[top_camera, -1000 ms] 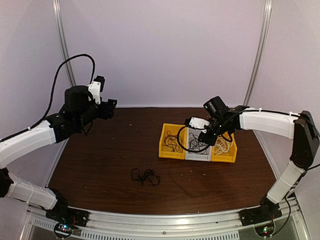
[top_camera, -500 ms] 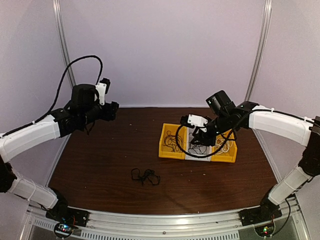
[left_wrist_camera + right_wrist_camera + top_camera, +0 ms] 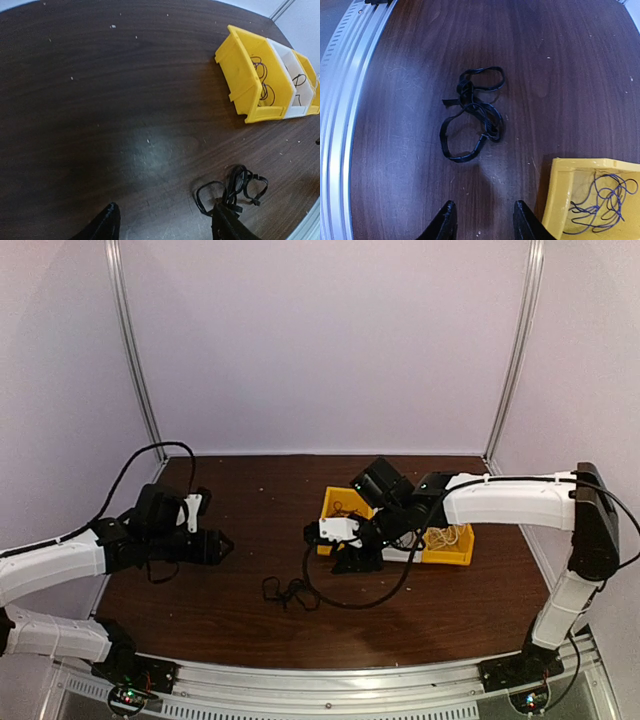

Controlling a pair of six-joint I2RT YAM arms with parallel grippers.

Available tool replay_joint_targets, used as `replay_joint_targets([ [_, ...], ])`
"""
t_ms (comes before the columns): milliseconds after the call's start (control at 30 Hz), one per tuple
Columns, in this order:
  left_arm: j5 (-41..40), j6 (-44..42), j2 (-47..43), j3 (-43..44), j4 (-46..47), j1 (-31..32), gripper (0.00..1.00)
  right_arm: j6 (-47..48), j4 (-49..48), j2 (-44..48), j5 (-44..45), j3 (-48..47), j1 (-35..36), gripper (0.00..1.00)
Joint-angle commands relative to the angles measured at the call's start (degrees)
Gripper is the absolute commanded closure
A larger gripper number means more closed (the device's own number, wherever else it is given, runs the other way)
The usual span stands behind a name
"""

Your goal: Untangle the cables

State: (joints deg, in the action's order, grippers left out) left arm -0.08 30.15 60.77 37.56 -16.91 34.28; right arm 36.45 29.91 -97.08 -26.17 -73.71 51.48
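The black cable tangle (image 3: 291,592) lies loose near the front rail (image 3: 340,100); within the last second the left arm dropped toward it and the right moved across, the right gripper (image 3: 484,222) leaving the bins (image 3: 337,503). It and the left gripper (image 3: 165,226) hang spread and empty, so grasping seems next. Bare table (image 3: 100,100) surrounds the tangle, with the bins farther back.

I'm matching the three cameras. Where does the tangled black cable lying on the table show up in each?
Top external: tangled black cable, lower centre.
Left wrist: the cable, bottom right.
Right wrist: the cable, upper centre.
Shared landmark: the yellow plastic bin, visible in all three.
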Motion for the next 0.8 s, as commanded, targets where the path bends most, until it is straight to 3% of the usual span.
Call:
replay_joint_targets([
  [0, 7.75, 6.32, -2.16, -4.58, 5.99, 0.21, 0.36, -0.58, -2.91, -4.82, -0.78, -2.19, 3.37, 0.6],
  [367, 9.94, 8.72, 2.83, -8.66, 11.77, 2.77, 0.37, -3.05, -3.71, -14.99, -1.5, -6.39, 7.87, 0.59],
  [767, 9.72, 8.8, 13.21, -8.74, 16.49, 5.76, 0.41, -6.01, -5.16, -19.41, -0.94, -8.44, 8.11, 0.58],
])
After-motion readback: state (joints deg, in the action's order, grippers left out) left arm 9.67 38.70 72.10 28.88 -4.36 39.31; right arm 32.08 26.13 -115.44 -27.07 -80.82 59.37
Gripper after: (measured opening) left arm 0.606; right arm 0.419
